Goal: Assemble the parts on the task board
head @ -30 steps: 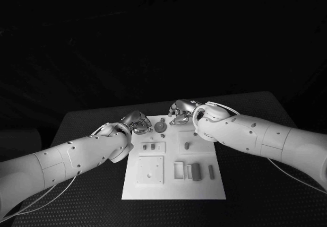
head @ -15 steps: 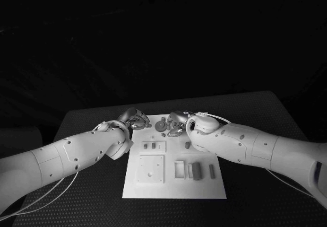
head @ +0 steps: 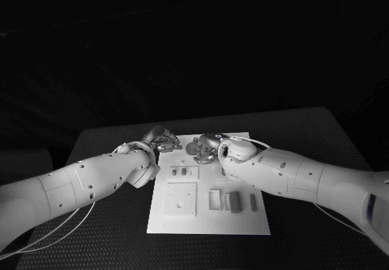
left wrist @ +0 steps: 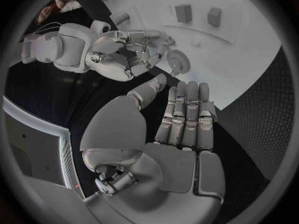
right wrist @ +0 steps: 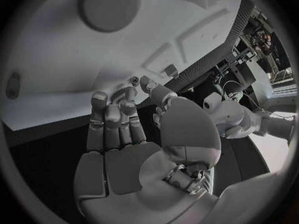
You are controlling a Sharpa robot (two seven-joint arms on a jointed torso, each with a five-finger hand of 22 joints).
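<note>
My left hand [head: 162, 140] hung at the far left corner of the board [head: 243, 225], its smooth metal fingers [left wrist: 185, 115] straight and side by side, thumb apart, holding nothing. My right hand [head: 207, 147] hovered over the far middle of the board; its fingers [right wrist: 112, 122] were loosely curled and spread, and its palm was bare.

The board was a flat white plate with crisp straight edges, lying on the dark, finely dotted surface [head: 316, 135]. A round, flat disc [right wrist: 107, 6] lay at the board's far end, just by my right fingertips; whether they touched it I could not tell. Nearer in were two small dark blocks [head: 184, 171] in a shallow frame, a square raised plate [head: 179, 201] with a small hole, and two open white trays beside a thick dark cylinder and a thin dark bar. One short dark peg [head: 222, 171] lay half under my right forearm.

Bare surface lay wide to either side of the board and beyond it. My forearms covered the board's upper side edges, and the far parts were small and hard to make out.
</note>
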